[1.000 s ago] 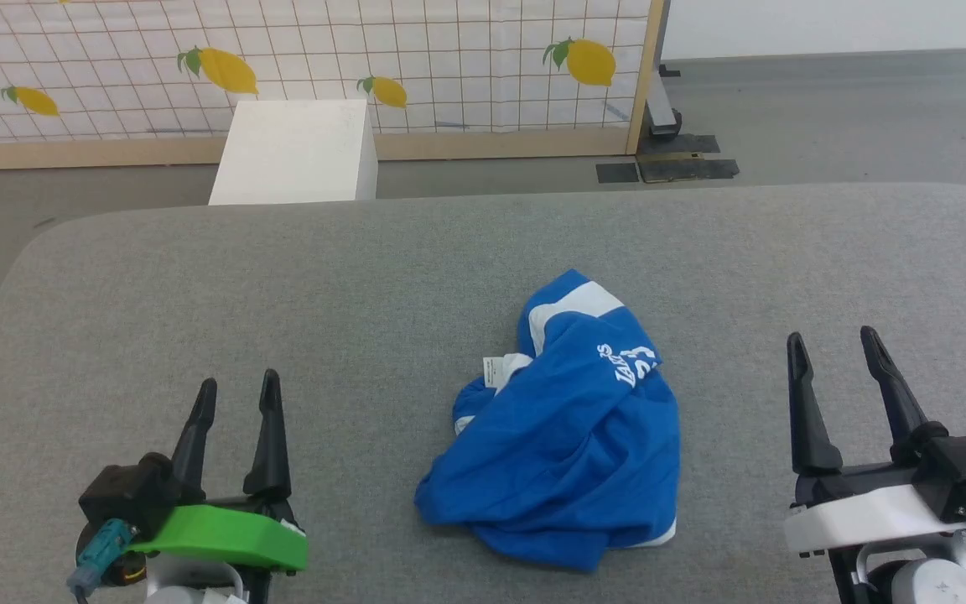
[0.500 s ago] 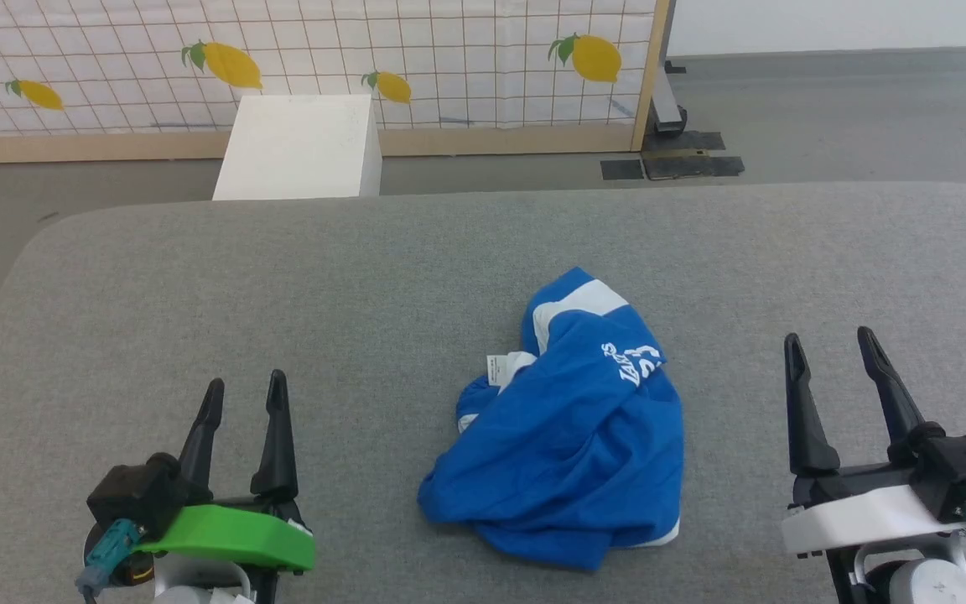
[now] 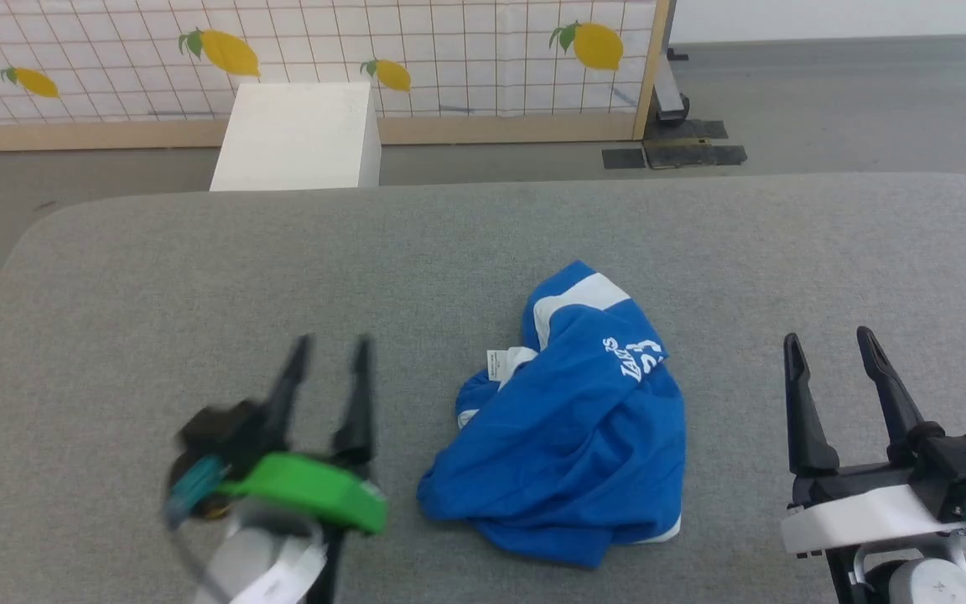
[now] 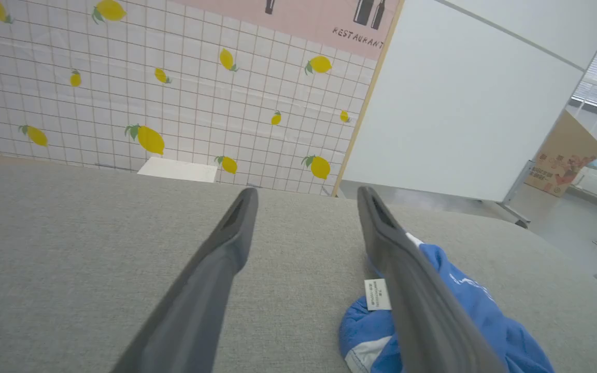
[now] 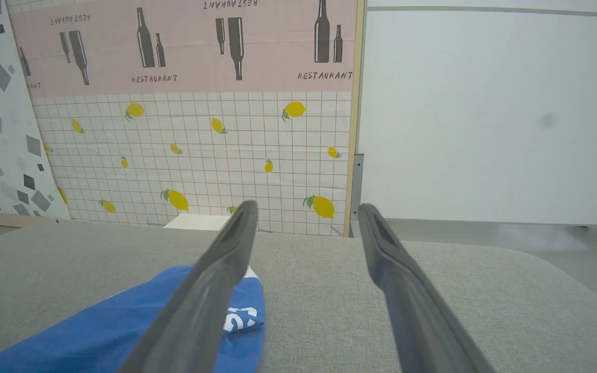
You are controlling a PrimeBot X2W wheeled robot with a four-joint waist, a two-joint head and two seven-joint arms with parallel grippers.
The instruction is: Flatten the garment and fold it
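The garment (image 3: 571, 424), bright blue shorts with a white stripe, white lettering and a small white tag, lies crumpled in a heap at the middle of the grey table (image 3: 198, 268). My left gripper (image 3: 334, 342) is open and blurred with motion, just left of the heap and apart from it. In the left wrist view the garment (image 4: 464, 311) lies behind the right finger of my left gripper (image 4: 306, 191). My right gripper (image 3: 825, 335) stands open to the right of the heap, holding nothing. The right wrist view has the garment (image 5: 96, 331) at lower left of my right gripper (image 5: 306, 207).
A white box (image 3: 294, 138) stands on the floor beyond the table's far edge. Behind it runs a tiled lemon-print panel (image 3: 298, 50) with a wooden frame. Black floor plates (image 3: 672, 153) lie at the panel's right end. A cardboard box (image 4: 563, 155) sits far right.
My left gripper has moved right and forward, toward the garment's left side, staying open. The right gripper and the garment have kept their places. The camera shifted slightly.
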